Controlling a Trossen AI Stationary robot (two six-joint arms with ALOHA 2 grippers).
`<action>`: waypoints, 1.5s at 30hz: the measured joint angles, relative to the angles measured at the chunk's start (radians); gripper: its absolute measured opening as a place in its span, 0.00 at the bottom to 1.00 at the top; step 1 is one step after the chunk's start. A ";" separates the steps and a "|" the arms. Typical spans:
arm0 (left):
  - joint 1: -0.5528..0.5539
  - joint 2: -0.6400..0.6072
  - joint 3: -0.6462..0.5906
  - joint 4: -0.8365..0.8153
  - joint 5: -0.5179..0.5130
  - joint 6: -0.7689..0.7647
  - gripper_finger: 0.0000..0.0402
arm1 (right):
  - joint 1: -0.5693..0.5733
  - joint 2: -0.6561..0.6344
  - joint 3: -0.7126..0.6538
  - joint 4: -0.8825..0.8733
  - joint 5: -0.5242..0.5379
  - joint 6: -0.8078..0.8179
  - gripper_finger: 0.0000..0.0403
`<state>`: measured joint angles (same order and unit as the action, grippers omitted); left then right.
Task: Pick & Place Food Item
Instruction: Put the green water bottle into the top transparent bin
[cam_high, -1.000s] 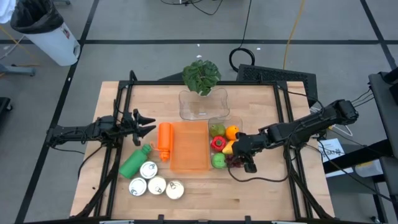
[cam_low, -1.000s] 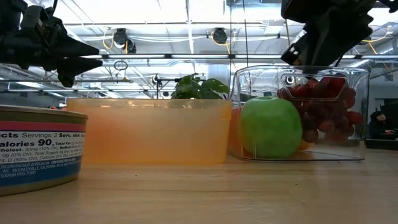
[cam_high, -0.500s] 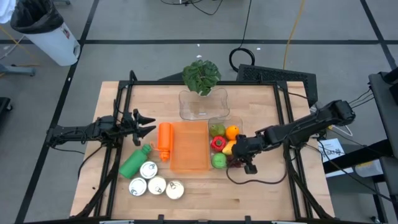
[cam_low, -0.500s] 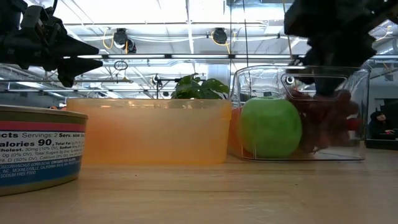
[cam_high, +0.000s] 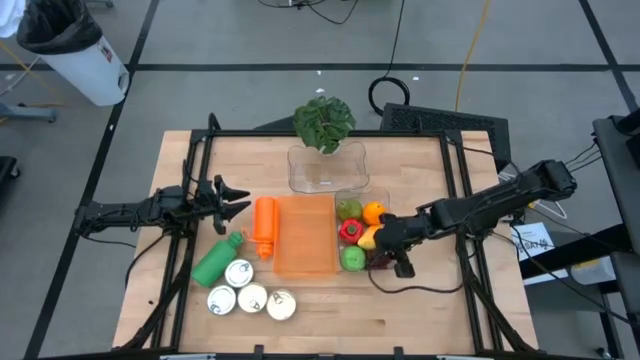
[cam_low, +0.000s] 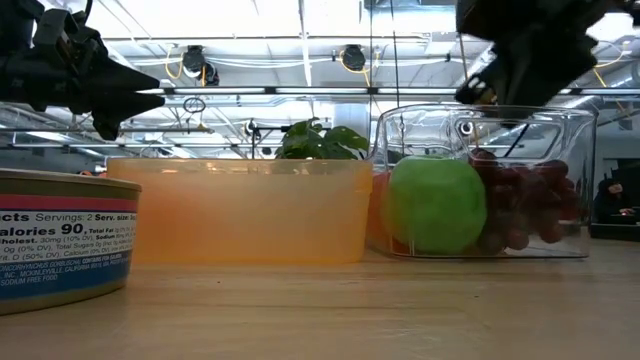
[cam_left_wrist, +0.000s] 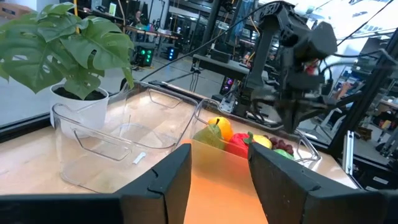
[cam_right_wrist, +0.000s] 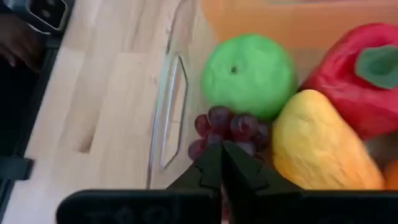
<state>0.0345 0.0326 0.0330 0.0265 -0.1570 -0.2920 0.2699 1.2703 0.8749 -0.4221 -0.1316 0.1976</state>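
Note:
A clear bin (cam_high: 386, 194) right of the table's middle holds a green apple (cam_right_wrist: 249, 74), a red pepper (cam_right_wrist: 354, 74), a yellow fruit (cam_right_wrist: 317, 149), an orange (cam_high: 373, 211) and dark red grapes (cam_right_wrist: 227, 127). The grapes lie on the bin's floor (cam_low: 520, 205) beside the apple (cam_low: 435, 205). My right gripper (cam_right_wrist: 222, 149) is shut and slants down over the bin's near right corner (cam_high: 380, 250); the low view shows it above the rim, clear of the grapes. My left gripper (cam_high: 243, 203) waits open and level at the table's left.
An orange tray (cam_high: 305, 235) stands left of the fruit bin, with an empty clear bin (cam_high: 327, 167) and a potted plant (cam_high: 323, 122) behind it. An orange bottle (cam_high: 264, 225), a green bottle (cam_high: 218, 260) and four cans (cam_high: 250, 295) lie at the near left.
The grapes hung high in the clear bin, just under my right gripper, a second ago. They have fallen and now lie on the bin's floor. My right gripper dipped toward the bin and came back up above its rim.

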 joint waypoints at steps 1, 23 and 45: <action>0.000 0.000 0.000 0.000 0.000 0.000 0.42 | 0.000 -0.019 0.000 0.006 0.000 0.002 0.00; 0.000 0.000 0.000 0.000 0.000 0.000 0.51 | -0.263 -0.615 -0.571 0.747 0.165 -0.244 0.00; 0.000 0.018 0.007 -0.016 0.040 -0.147 0.43 | -0.448 -0.661 -0.672 0.947 -0.130 -0.273 0.00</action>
<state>0.0341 0.0505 0.0395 0.0102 -0.1172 -0.4393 -0.1780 0.6090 0.2028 0.5247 -0.2614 -0.0758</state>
